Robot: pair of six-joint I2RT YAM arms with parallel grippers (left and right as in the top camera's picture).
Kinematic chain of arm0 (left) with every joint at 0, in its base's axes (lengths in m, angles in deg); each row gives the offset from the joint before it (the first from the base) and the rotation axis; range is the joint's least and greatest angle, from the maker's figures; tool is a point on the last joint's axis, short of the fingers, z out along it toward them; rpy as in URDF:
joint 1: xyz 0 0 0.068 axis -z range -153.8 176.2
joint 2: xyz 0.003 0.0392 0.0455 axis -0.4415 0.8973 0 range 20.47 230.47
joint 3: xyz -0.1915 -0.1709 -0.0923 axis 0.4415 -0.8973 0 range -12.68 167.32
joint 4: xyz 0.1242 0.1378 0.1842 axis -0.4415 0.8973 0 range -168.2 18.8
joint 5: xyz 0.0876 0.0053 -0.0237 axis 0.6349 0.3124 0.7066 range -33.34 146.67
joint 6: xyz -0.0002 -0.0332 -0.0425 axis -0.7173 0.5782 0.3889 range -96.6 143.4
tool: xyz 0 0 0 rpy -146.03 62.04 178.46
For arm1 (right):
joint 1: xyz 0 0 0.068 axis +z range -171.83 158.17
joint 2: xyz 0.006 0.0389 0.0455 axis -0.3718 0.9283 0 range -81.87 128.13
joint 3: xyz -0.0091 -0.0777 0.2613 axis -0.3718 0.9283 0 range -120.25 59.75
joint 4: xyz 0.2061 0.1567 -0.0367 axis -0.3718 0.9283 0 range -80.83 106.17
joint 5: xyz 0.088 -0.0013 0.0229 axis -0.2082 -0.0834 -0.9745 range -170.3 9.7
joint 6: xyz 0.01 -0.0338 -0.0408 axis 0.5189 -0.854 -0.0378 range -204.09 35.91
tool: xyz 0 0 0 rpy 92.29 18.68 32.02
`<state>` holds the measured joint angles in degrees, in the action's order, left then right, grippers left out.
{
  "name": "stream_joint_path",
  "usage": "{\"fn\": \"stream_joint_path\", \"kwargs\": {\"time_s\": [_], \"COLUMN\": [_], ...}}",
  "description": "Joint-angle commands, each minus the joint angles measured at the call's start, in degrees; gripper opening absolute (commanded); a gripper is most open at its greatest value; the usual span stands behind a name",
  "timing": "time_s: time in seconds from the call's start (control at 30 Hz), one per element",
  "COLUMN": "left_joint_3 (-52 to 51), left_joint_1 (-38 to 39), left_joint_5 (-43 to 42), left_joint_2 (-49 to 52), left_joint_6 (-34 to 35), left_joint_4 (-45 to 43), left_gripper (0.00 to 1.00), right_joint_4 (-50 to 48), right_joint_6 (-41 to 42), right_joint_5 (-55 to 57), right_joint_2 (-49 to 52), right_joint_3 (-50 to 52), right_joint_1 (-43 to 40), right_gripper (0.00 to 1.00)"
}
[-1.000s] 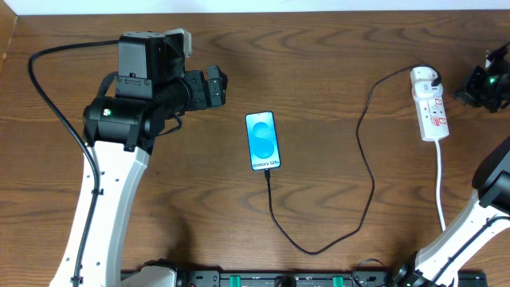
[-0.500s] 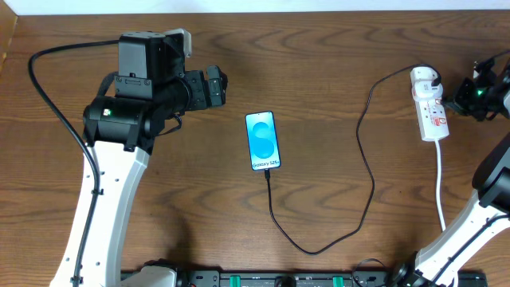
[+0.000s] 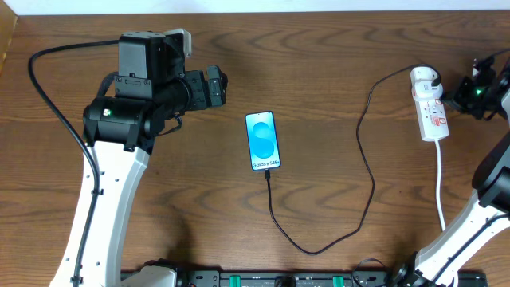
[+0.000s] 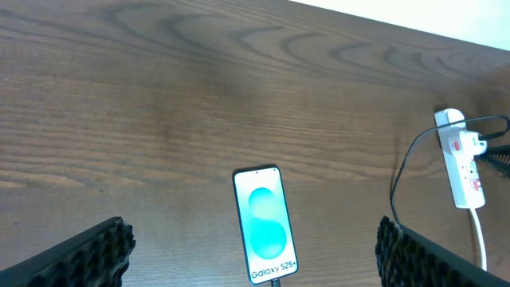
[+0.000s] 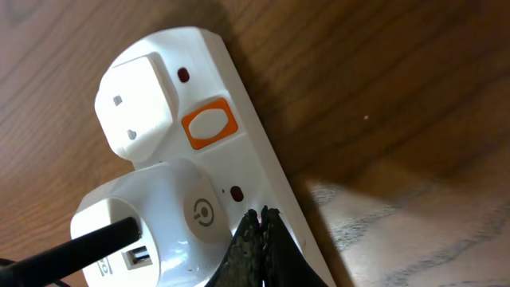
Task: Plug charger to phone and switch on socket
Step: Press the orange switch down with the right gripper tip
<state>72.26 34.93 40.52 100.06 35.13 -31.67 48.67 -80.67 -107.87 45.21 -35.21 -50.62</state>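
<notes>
Matte dark wood-grain table is filling every view. My right gripper is pinching shut over the glossy, rounded white plastic socket; my left gripper is gaping wide.

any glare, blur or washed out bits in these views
Overhead view: even light, the slim blue-screened black-framed phone sharp. Left wrist view: its screen washes out pale. Right wrist view: pale sheen on the brown wooden table beside the narrow white power strip; the shut right end effector is a dark mass.
</notes>
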Motion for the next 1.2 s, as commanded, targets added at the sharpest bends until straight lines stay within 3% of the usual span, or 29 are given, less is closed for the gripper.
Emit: {"fn": "stream_joint_path", "kwargs": {"time_s": [0.0,1.17], "left_joint_3": [0.26,0.26], "left_joint_1": [-0.04,-0.04], "left_joint_5": [0.59,0.59], "left_joint_2": [-0.59,-0.59], "left_joint_6": [-0.72,-0.72], "left_joint_4": [0.17,0.17], "left_gripper": [0.98,0.98], "right_joint_4": [-0.46,3.34], "right_joint_6": [-0.07,0.55], "right_joint_5": [-1.16,0.24], "right_joint_2": [0.44,0.48], "right_joint_3": [1.6,4.72], "right_joint_1": [1.18,6.47], "right_gripper": [0.01,0.01]}}
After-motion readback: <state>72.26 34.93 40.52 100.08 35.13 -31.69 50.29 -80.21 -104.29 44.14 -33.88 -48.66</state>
